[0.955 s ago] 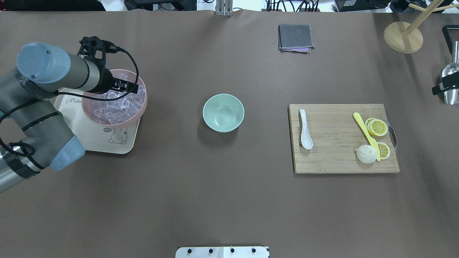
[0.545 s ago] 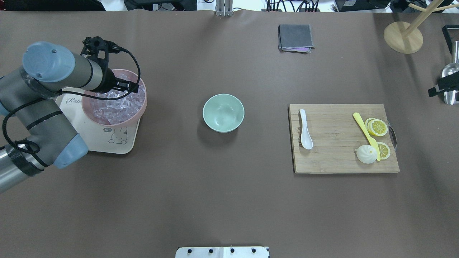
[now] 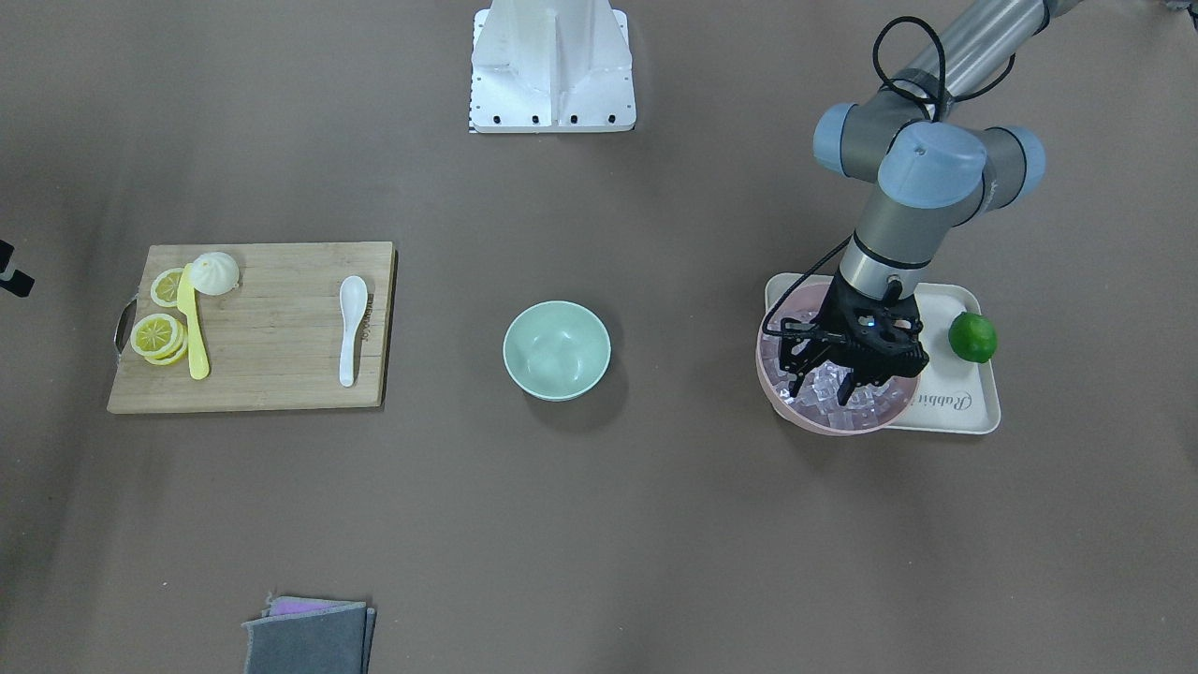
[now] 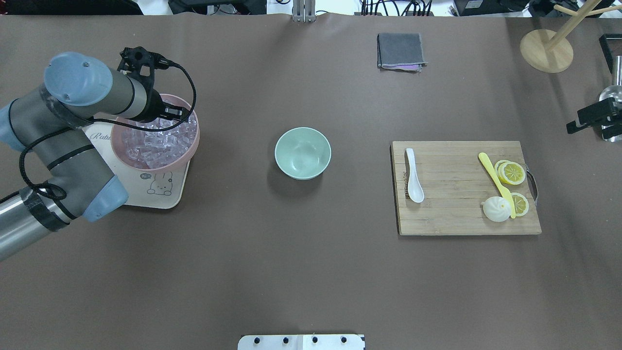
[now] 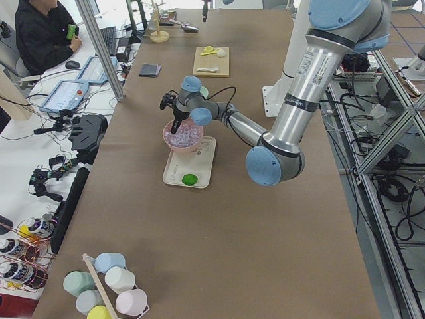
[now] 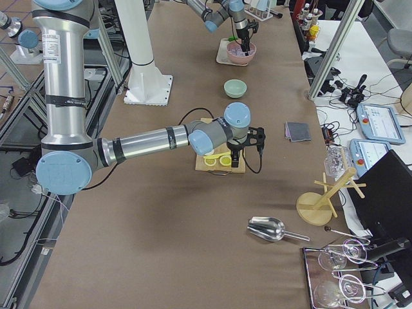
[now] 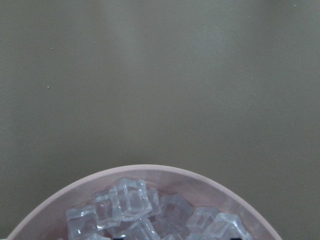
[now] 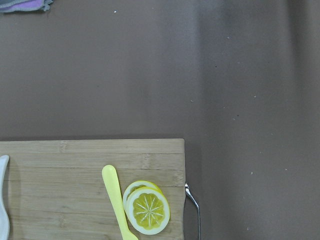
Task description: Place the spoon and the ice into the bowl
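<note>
The white spoon (image 4: 414, 182) lies on the left part of the wooden cutting board (image 4: 457, 218); it also shows in the front view (image 3: 349, 328). The mint-green bowl (image 4: 302, 153) stands empty at the table's middle. Clear ice cubes (image 4: 155, 141) fill the pink bowl (image 4: 155, 167) on a cream tray (image 4: 160, 194). My left gripper (image 3: 822, 395) hangs open just over the ice, its fingers spread. The left wrist view shows ice cubes (image 7: 130, 200) close below. My right gripper (image 4: 590, 120) shows as a black part at the right edge, beyond the board; I cannot tell its state.
A yellow knife (image 4: 495, 182), lemon slices (image 4: 512, 172) and a white bun (image 4: 496, 209) lie on the board's right part. A lime (image 3: 971, 337) sits on the tray. A grey cloth (image 4: 400, 51) and a wooden stand (image 4: 546, 51) are at the far side.
My left arm has shifted toward the far side of the pink bowl. My right arm has come further in from the right edge. The spoon and mint bowl have not moved.
</note>
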